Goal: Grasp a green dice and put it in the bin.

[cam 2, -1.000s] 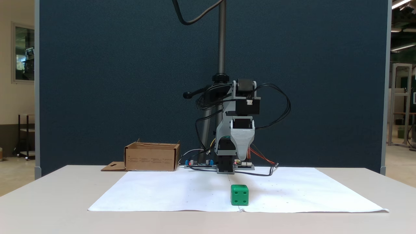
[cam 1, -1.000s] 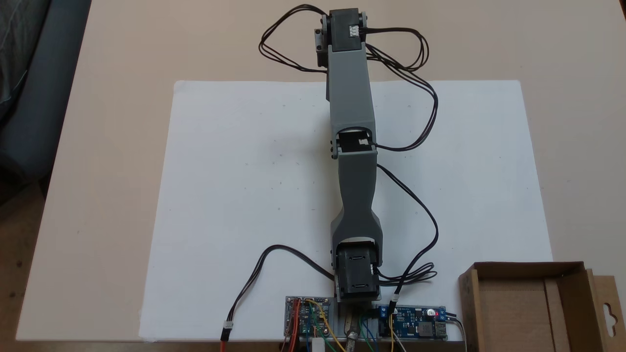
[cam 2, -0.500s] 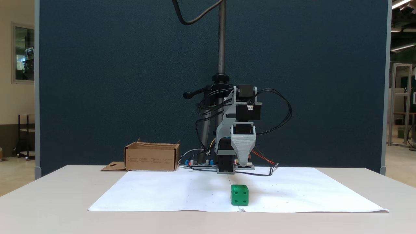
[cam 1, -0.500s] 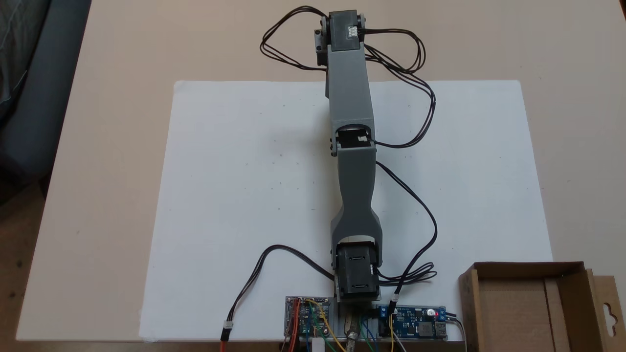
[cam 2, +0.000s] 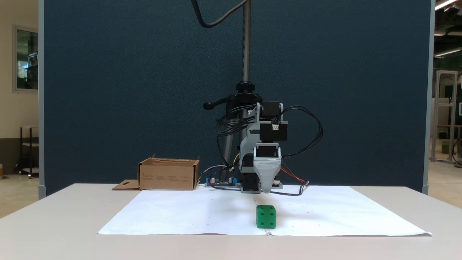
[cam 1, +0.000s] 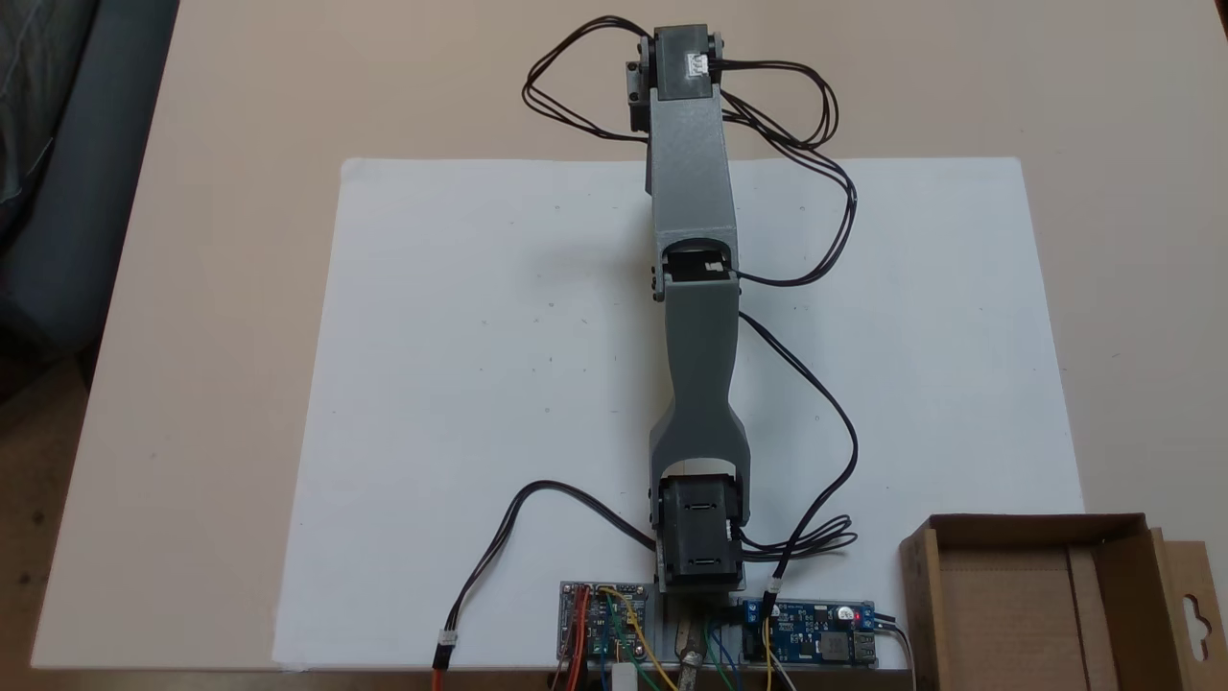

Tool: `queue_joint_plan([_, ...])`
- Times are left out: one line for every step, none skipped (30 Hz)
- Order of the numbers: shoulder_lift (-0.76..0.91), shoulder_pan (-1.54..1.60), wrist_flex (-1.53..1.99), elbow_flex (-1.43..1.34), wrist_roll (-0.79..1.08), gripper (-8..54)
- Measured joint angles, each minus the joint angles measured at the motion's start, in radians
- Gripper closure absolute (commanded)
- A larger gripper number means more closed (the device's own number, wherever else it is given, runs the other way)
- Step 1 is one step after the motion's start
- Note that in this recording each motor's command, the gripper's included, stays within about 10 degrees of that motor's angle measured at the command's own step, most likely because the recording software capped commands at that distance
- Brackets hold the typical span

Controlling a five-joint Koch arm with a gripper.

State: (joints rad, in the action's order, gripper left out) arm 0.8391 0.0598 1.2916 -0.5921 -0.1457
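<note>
The green dice [cam 2: 266,216] is seen resting on the white paper sheet [cam 2: 187,215], near its front edge. The gripper [cam 2: 266,191] is poised above it at 12 o'clock, apart from it; whether the fingers are apart or together cannot be told. The bin [cam 2: 168,174] is placed on the table [cam 2: 54,224] at 10 o'clock from the dice.

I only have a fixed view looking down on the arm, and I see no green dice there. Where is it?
Observer: In a fixed view the green dice sits on the white paper, near the edge farthest from the arm's base.
Operator: Is the pincer touching it?
Observer: No. The pincer points down, lined up with the dice, with a clear gap between them.
Operator: Open or shut?
Observer: I cannot tell; one tapered tip faces the camera.
</note>
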Motion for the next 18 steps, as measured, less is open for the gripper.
queue_joint_plan([0.0, 0.0, -0.002, -0.002, 0.0, 3.3])
queue_joint_plan([0.0, 0.0, -0.003, -0.002, 0.0, 3.2])
queue_joint_plan([0.0, 0.0, -0.003, 0.0, 0.0, 3.3])
queue_joint_plan([0.0, 0.0, -0.003, -0.002, 0.0, 3.2])
queue_joint_plan([0.0, 0.0, -0.003, 0.0, 0.0, 3.3])
queue_joint_plan([-0.005, 0.0, -0.003, 0.0, 0.0, 3.3])
queue_joint_plan([-0.009, 0.0, -0.003, 0.0, 0.0, 3.2])
queue_joint_plan([-0.014, 0.0, -0.003, -0.002, 0.0, 3.3])
queue_joint_plan([-0.017, 0.0, -0.005, -0.002, 0.0, 3.2])
queue_joint_plan([-0.017, 0.0, -0.005, -0.002, 0.0, 3.3])
queue_joint_plan([-0.015, 0.0, -0.005, 0.0, 0.0, 3.3])
queue_joint_plan([-0.021, 0.0, -0.005, 0.0, 0.0, 3.2])
queue_joint_plan([-0.034, 0.0, -0.009, -0.002, 0.0, 3.3])
queue_joint_plan([-0.037, 0.0, -0.014, -0.002, 0.0, 3.3])
queue_joint_plan([-0.041, 0.0, -0.02, -0.002, 0.0, 3.3])
queue_joint_plan([-0.043, 0.0, -0.026, 0.0, 0.0, 3.3])
queue_joint_plan([-0.046, 0.0, -0.035, 0.0, 0.0, 3.2])
queue_joint_plan([-0.051, 0.0, -0.04, -0.002, 0.0, 3.3])
